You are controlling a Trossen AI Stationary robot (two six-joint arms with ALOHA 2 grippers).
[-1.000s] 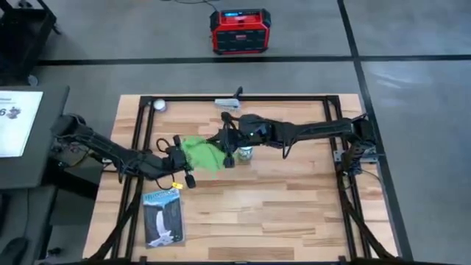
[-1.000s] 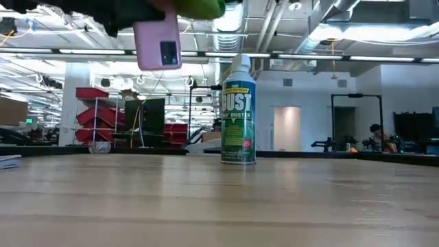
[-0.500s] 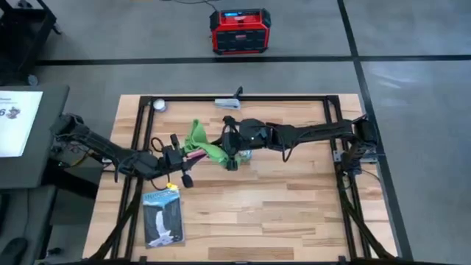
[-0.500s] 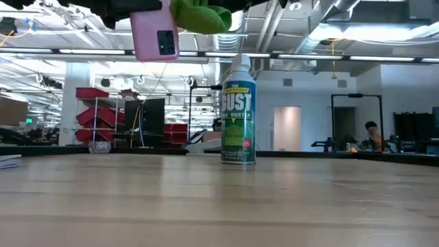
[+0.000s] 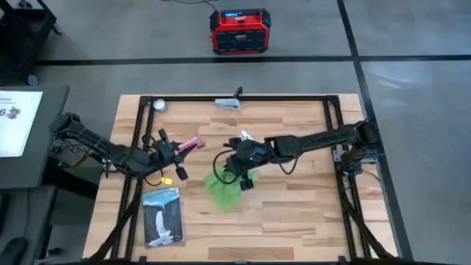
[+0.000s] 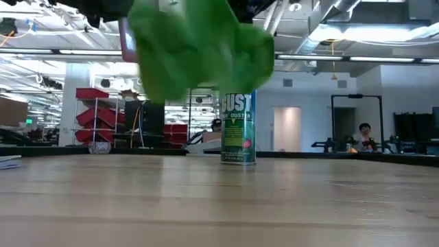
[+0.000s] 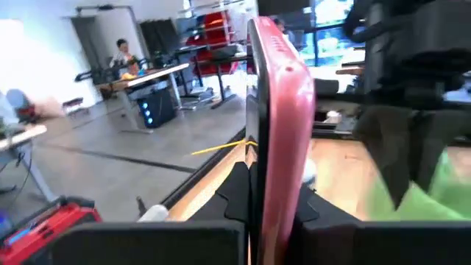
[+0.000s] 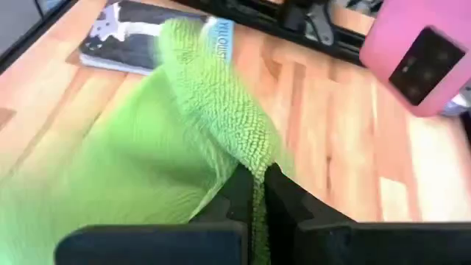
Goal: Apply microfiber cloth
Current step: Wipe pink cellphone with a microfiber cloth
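Across the wooden table (image 5: 294, 213): right gripper (image 5: 237, 177) now pulled off toward the front middle, pinched on one edge of the microfiber cloth (image 5: 224, 190), which dangles clear of the pink phone (image 5: 191, 141) instead of draping over it as half a second ago. Left gripper (image 7: 268, 213) off to the left, clamped on that phone, held edge-up and bare. Probably a wipe stroke just finished, or contact lost and needing another pass.

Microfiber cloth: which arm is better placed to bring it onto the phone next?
Right. The right hand is shut on the microfiber cloth, hanging clear of the table. The left hand is shut on the pink phone, so it can only present it.
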